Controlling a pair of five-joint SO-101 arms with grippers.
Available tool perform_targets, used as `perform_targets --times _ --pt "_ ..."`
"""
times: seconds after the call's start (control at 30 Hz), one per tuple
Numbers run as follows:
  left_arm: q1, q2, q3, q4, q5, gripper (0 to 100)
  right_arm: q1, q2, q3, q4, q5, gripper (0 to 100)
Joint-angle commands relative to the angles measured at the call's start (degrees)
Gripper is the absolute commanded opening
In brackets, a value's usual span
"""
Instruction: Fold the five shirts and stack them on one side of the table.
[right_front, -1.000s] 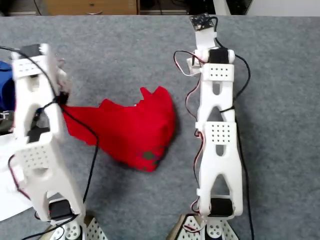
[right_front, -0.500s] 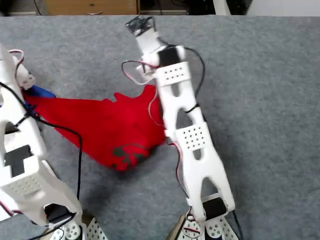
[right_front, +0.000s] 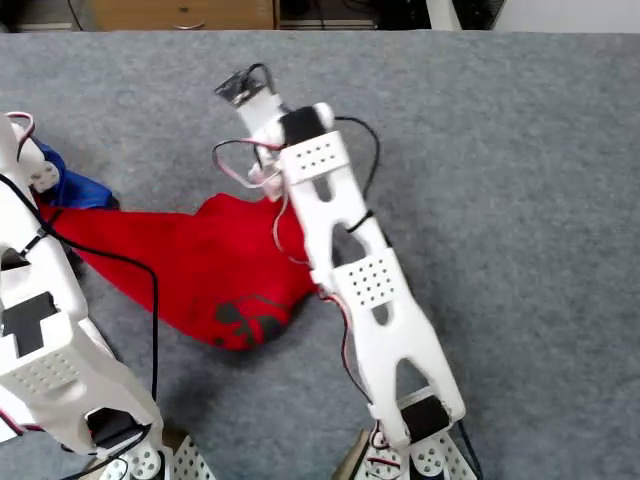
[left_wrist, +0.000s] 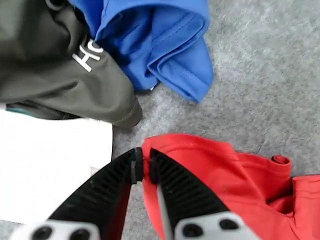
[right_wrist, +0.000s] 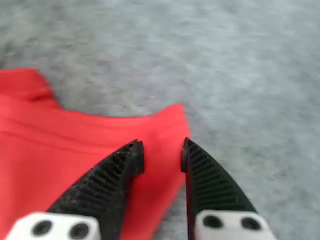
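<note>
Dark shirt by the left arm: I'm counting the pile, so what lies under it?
A flat white layer sticks out beneath the dark shirt, and the blue shirt lies beside it. Anything further underneath is covered.

Grey felt-like cover (right_front: 540, 220) lay over the whole table; light was even, shadows soft; beyond the far edge stood a wooden cabinet front (right_front: 180, 14); beside it a dark gap (right_front: 335, 12); a white panel (right_front: 565, 14) at the far corner; a white sheet (left_wrist: 45, 165) lay on the cover.
</note>
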Motion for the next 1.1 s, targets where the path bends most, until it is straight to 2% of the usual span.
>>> perform_targets --times 0.0,0.17,0.3,0.47,0.7,0.8,1.07 --pt "-0.79 -3.30 1.41 0.62 -0.70 2 -2.33 -0.92 2.51 0.35 0.44 13.9" --pt "-1.32 -4.88 4.31 0.62 -0.70 2 -1.98 0.48 5.49 1.41 0.44 11.9" --pt "-1.05 -7.78 8.62 0.62 -0.88 2 -0.48 0.04 4.62 4.40 0.44 0.6" --pt "-1.05 -10.42 14.42 0.62 -3.43 2 2.86 -3.82 6.81 4.66 0.35 1.2" --pt "-1.58 -12.09 22.15 0.00 -6.95 2 4.35 -20.26 27.65 4.57 1.41 1.2" --pt "-1.76 -12.18 26.73 -3.96 -7.30 2 4.35 -26.68 35.47 4.40 2.37 1.2" --pt "-1.85 -12.26 30.95 -5.63 -7.47 2 6.29 -36.88 45.05 3.34 5.10 1.2"
